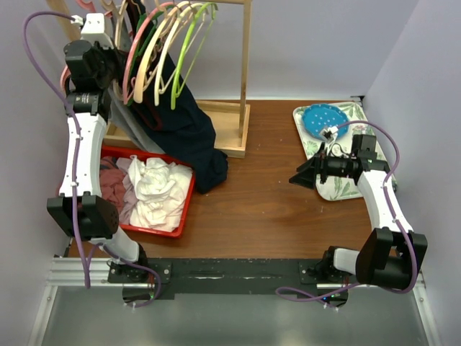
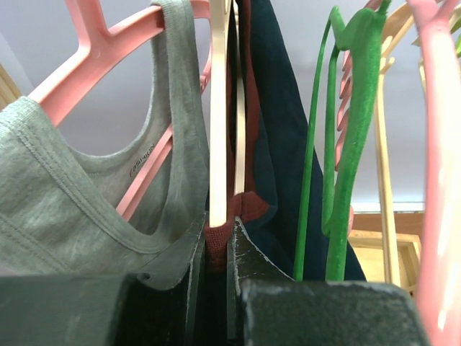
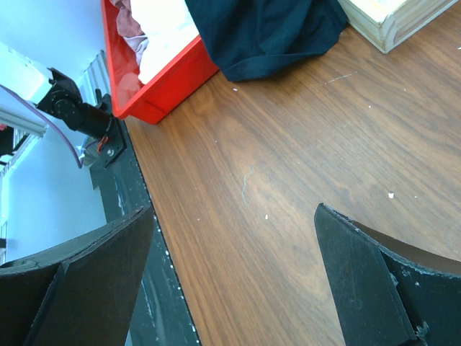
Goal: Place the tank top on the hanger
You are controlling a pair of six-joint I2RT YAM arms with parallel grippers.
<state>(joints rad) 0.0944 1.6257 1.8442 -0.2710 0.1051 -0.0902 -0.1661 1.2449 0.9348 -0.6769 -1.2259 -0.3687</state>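
While your right gripper point(image 3: 234, 216) hovers low over the table point(image 3: 302, 151) at the right of the overhead frame, jaws spread wide and holding nothing, the work sits at the upper left.

Nearest you there, the navy top point(image 1: 193, 133) has its hem pooled on the table beside the red bin point(image 1: 184, 210). From that hem the cloth climbs to the rack point(image 1: 245, 72). Its long axis runs from the frame's centre up toward the upper left, hem end low, neck end high among the hangers.

Farthest back, your left gripper point(image 2: 217, 225) is raised into the rack. Its jaws are narrow and pinch the top's dark red trim. The tan hanger point(image 2: 218, 108) rises upright straight out of that same gap, so you cannot tell whether it is also clamped.

The step appears to be seating the trim over the hanger's shoulder. Hold the pinch firm and move in small strokes along the hanger's arm. Watch the crowding: a grey top point(image 2: 43, 187) on a pink hanger point(image 2: 94, 58) hangs just left, a green hanger point(image 2: 356, 108) just right. The hanging cloth's weight may tug the trim loose, so consider lifting the body with your free gripper.
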